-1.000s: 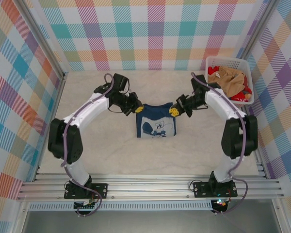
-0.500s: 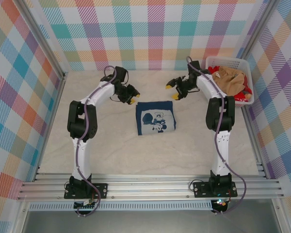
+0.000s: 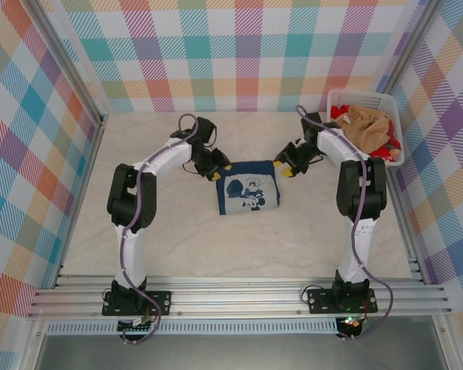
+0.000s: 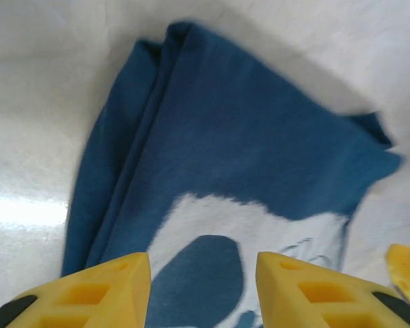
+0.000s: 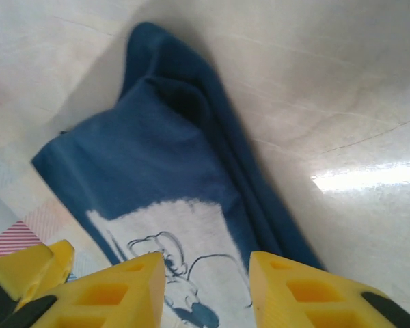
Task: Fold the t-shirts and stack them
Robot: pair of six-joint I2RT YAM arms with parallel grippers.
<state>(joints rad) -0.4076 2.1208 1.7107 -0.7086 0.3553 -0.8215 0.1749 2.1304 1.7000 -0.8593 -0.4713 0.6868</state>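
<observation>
Navy t-shirt [image 3: 248, 190] is folded into a near-square pad, flat on the surface [image 3: 177, 247] mid-workspace. No real long axis; its far edge runs left-right, straight between the two arms.

Left pincer [image 3: 218, 171] is at the far-left corner, right pincer [image 3: 285, 167] at the far-right corner, both just beside the cloth. Neither arm is clearly nearer. From each wrist cam the shirt lies straight ahead and below the tips.

Left pincer [image 4: 203, 287]: spread, nothing between the tips. Right pincer [image 5: 205, 294]: same, spread and empty.

The folded layers show stacked along the side edges in both wrist views.

Tan-orange shirt [image 3: 366, 123] and red shirt [image 3: 383, 151] are bunched in the white basket [image 3: 332, 95] at far right, nearest the right arm. My guess is they're next.

Markings: white cartoon-mouse print [image 5: 184, 239] face up. I see no readable text or brand label.
</observation>
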